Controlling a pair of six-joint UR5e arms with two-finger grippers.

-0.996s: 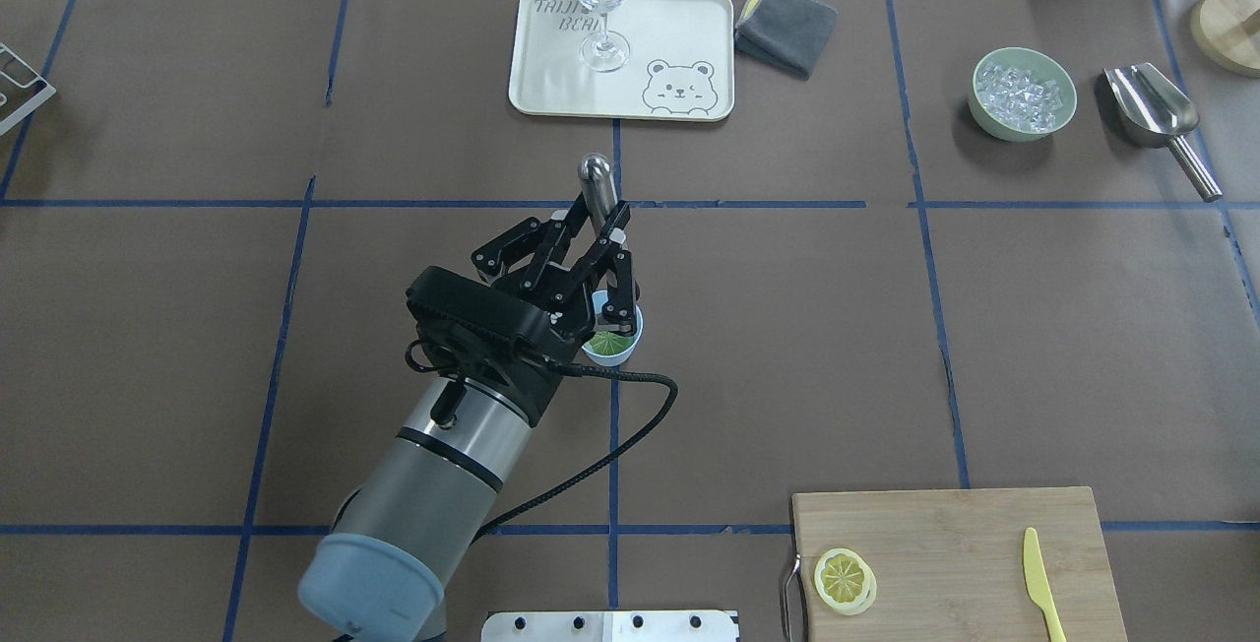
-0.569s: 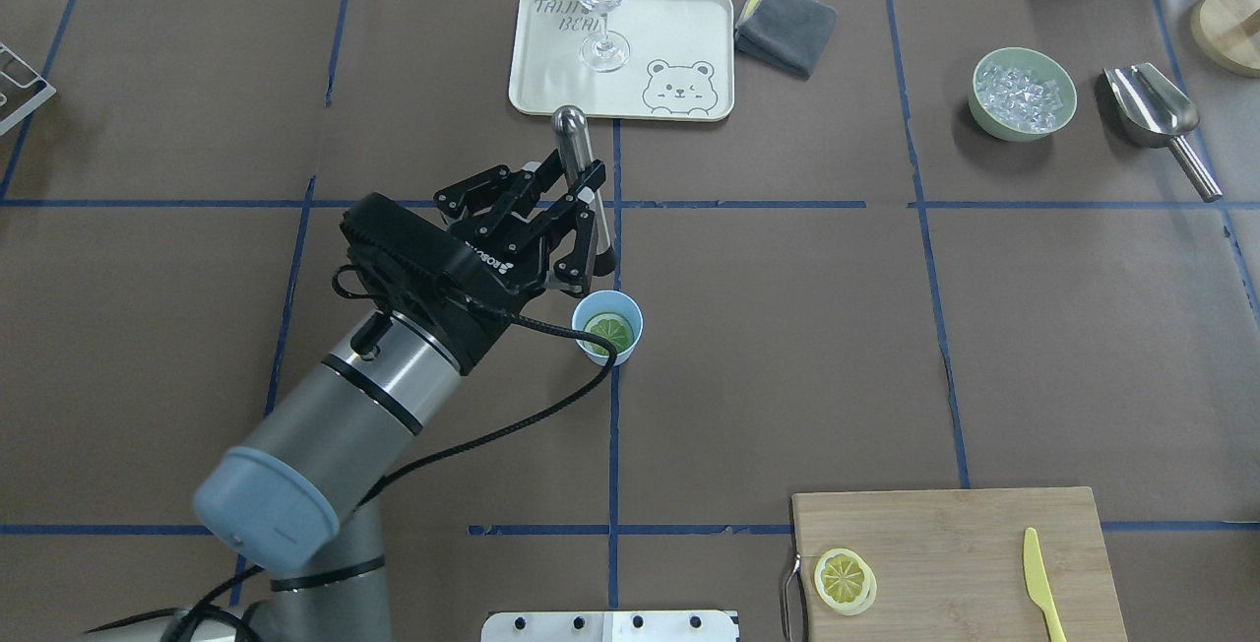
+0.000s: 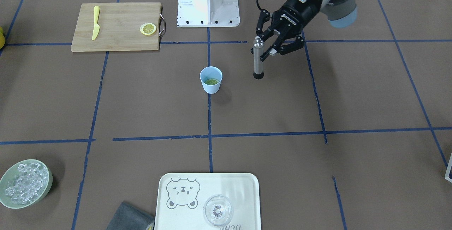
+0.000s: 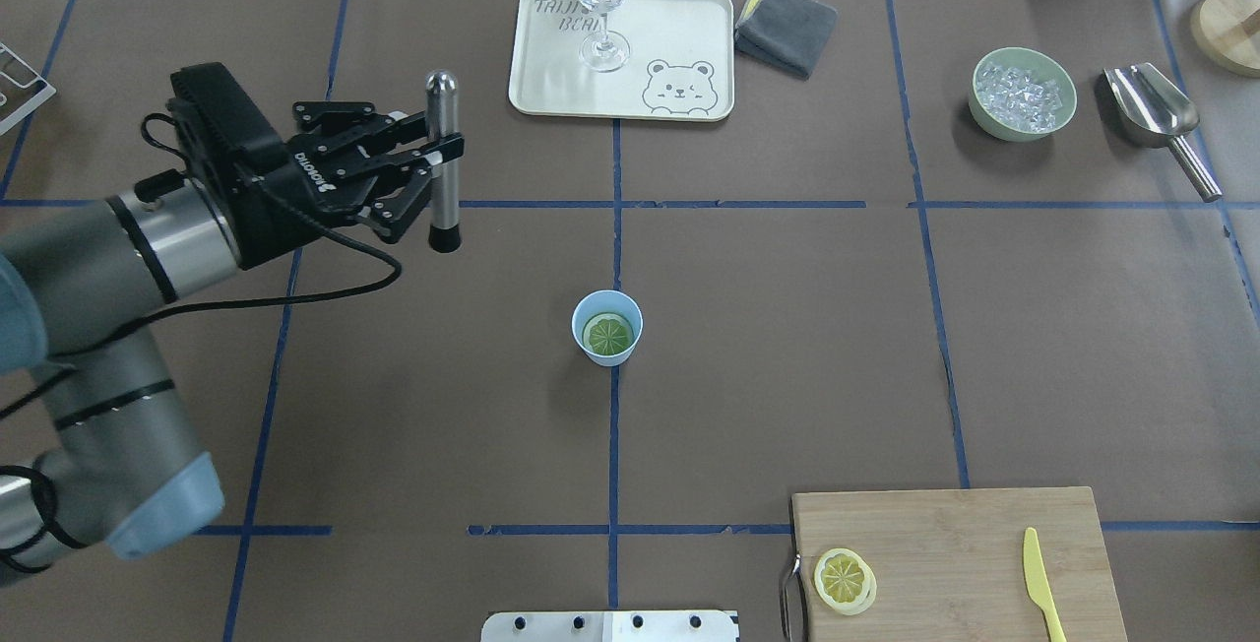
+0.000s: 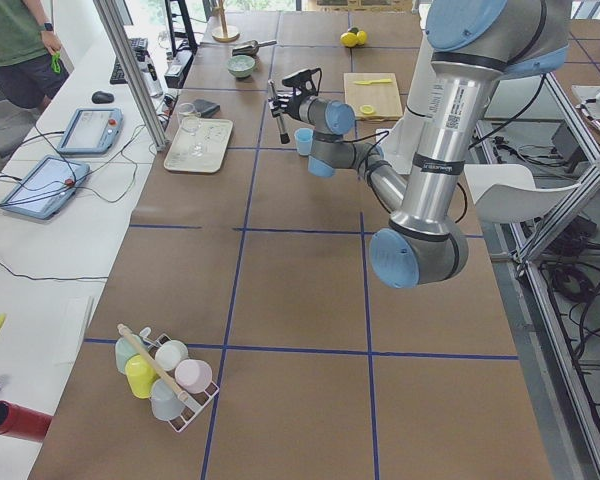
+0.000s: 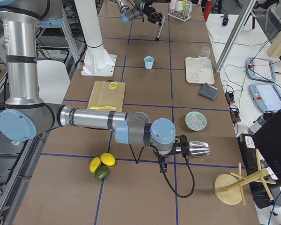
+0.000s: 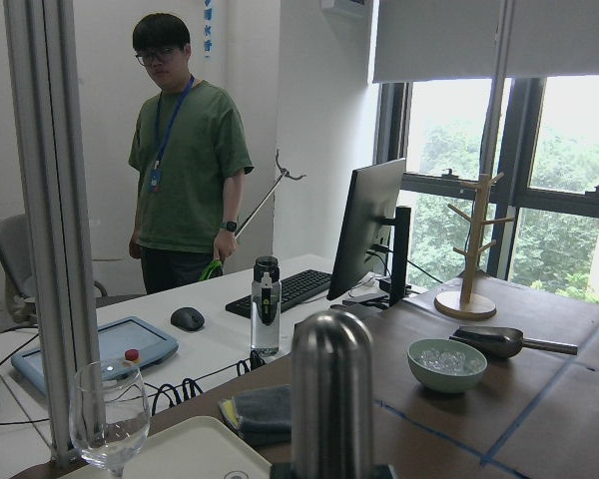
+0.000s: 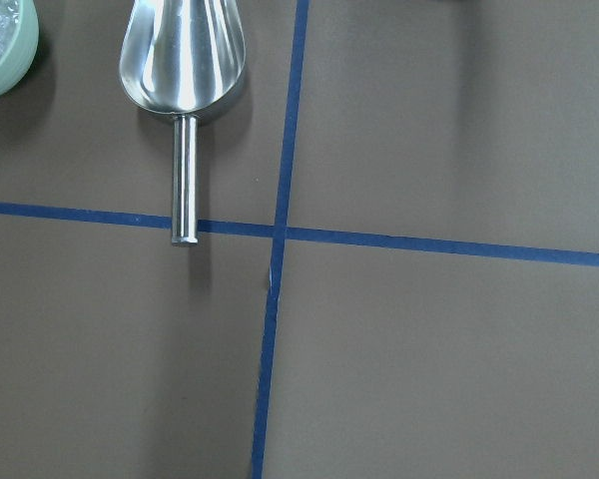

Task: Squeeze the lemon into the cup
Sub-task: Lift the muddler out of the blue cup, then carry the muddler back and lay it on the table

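The lemon point(image 4: 607, 334) lies flat in the bottom of the cup point(image 4: 581, 322), cut face up, with its segments plain from overhead (it reads greenish against the blue wall). The cup stands upright on the table. It is well apart from the left gripper point(image 4: 441, 158), out past the fingertips and off to their side nearer the robot's base. Nothing touches it.

The left gripper's fingers point(image 4: 399, 158) are closed onto a steel muddler point(image 4: 445, 194) and clamp it about its upper half. The muddler stands upright between the pads, with its rounded top above them and its black foot below. The foot is well clear of the table. In the left wrist view the muddler's domed top fills the lower middle.

Beyond the fingertips, on the side away from the base, sits a cream tray point(image 4: 689, 22) with a stemmed glass point(image 4: 601, 2) on it. A grey cloth point(image 4: 787, 27) lies just beside the tray.

Far from the left fingers, across the table, a wooden cutting board point(image 4: 945, 544) carries a second lemon slice point(image 4: 844, 580) and a yellow knife point(image 4: 1040, 583), apart from each other.

The right gripper point(image 6: 161, 165) shows only in the side view, near a metal scoop point(image 8: 185, 60) and a bowl of ice point(image 4: 1022, 94), and how far its fingers are spread cannot be told.
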